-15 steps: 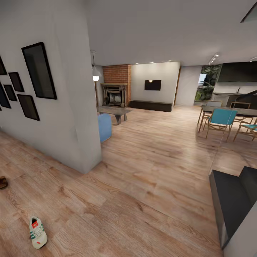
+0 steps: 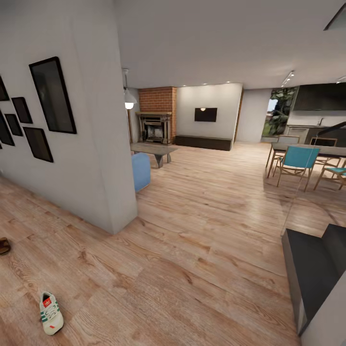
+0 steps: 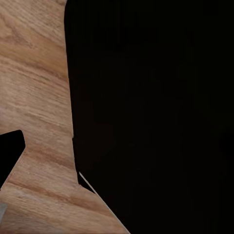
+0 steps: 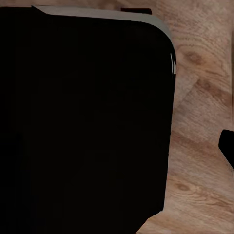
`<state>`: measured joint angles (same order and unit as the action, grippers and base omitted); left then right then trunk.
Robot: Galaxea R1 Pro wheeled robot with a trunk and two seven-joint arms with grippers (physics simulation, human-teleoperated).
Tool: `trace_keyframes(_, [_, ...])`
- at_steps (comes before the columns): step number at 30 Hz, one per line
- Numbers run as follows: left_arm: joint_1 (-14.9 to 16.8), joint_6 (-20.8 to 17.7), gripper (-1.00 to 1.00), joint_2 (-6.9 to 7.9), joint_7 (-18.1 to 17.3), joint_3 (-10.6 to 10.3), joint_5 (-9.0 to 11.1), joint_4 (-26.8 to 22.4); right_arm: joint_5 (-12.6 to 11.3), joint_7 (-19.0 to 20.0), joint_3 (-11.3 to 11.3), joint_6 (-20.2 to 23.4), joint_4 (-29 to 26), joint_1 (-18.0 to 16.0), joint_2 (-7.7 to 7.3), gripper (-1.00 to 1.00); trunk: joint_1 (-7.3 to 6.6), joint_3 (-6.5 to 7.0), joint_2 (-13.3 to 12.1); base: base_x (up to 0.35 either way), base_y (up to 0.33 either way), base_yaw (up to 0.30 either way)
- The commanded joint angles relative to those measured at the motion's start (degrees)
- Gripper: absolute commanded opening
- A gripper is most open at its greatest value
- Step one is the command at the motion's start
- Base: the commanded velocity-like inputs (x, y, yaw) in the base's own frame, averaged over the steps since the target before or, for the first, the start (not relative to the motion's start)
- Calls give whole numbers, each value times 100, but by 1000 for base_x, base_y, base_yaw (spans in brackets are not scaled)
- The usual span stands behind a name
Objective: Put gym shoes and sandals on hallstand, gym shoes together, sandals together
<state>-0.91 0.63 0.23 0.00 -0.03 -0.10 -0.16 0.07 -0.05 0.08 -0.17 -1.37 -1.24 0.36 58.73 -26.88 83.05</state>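
Light wood-plank corridor floor (image 2: 192, 250) runs from the near hall to a far living room with a brick fireplace (image 2: 156, 115) and, at right, blue dining chairs (image 2: 295, 163). One gym shoe (image 2: 50, 313) lies near left; a sandal (image 2: 4, 246) shows at the left edge beneath a grey wall (image 2: 91, 144) of dark frames. Whether either gripper's jaws are open cannot be told.

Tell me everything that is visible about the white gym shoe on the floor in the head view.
The gym shoe is a single white low-top sneaker with green side stripes, white laces and a red-orange patch on the tongue. It lies sole down on the wood-grain corridor floor, near the lower left corner of the head view, with its toe pointing toward the camera. It stands alone: nothing but the floor touches it. Its material looks smooth, but detail is too small to tell more.
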Motion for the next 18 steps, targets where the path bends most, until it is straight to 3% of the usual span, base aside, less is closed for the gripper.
trace_keyframes(1, [8, 14, 100, 5, -2, -2, -1, -9, 1, -1, 0, -9, -5, -15, -2, 100, 0, -5, 2, 0, 0, 0])
trace_keyframes(10, [49, 48, 100, 64, 10, -1, 4, -52, -2, -9, -5, -83, -67, -65, -24, 100, 0, -5, 2, 0, 0, 0])
trace_keyframes(18, [209, 52, 100, 256, 23, 16, 48, -243, -1, -14, -14, -339, -327, -74, -156, 100, 0, -5, 2, 0, 0, 0])
